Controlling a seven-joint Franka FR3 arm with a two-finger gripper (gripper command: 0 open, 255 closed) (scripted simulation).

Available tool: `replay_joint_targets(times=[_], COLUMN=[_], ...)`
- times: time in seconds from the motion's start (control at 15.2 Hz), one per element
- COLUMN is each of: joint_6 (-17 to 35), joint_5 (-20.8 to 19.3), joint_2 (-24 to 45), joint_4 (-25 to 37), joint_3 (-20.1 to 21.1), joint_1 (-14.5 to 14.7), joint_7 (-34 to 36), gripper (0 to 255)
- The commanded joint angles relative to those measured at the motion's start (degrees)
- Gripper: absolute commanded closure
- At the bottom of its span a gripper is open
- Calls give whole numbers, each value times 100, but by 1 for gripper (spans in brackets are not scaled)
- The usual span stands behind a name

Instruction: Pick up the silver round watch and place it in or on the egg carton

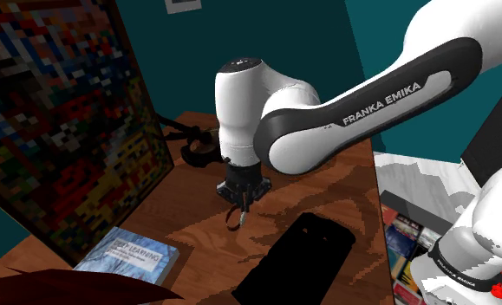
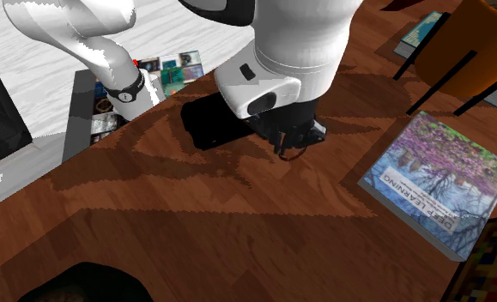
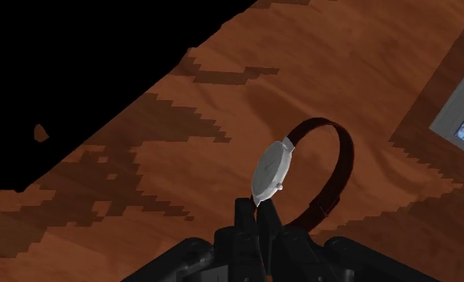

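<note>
**A:** Where is the watch [image 3: 270, 170]?

**B:** The robot has it. The pincer [image 3: 259, 208] is clenched on the lower rim of the round silver case, with 1 black finger on either side. The dark reddish-brown strap [image 3: 340, 164] curls out in a loop beyond the fingertips. In the shoulder view the watch hangs just under the pincer, above the brown wooden table [image 1: 188, 217]. Its shadow falls on the wood below it.

**A:** And the egg carton [image 1: 299, 251]?

**B:** It is drawn plain black, an oblong block with rounded corners. It lies flat on the table near the pincer, toward the shoulder view's lower right. Bare wood lies between it and the watch, and the 2 are apart.

**A:** What else stands around?

**B:** A book titled "Deep Learning" [image 2: 439, 184] lies flat on the table, on the far side of the pincer from the carton. A big pixelated picture in a dark frame [image 1: 58, 113] leans at the shoulder view's left, just behind the book. A black tangled object [image 1: 192, 143] sits at the back of the table, and what it is cannot be told. The white arm [image 1: 361, 104] crosses above the carton. Beside the table edge, near the stand, a bin of books [image 1: 407, 243] stands lower down.
</note>
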Motion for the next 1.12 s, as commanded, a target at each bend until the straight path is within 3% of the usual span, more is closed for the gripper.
replay_joint_targets(times=[0.0, 0.33, 0.66, 1.06], joint_6=[-159, -491, -585, -1004], joint_5=[64, 159, 1133, 1903], joint_2=[-82, -217, -1606, -3130], joint_4=[94, 323, -725, -1756], joint_3=[-11, -37, -243, -626], joint_1=[-7, -17, 234, 874], joint_7=[-45, -114, -587, -838], gripper=[255, 255, 255, 255])
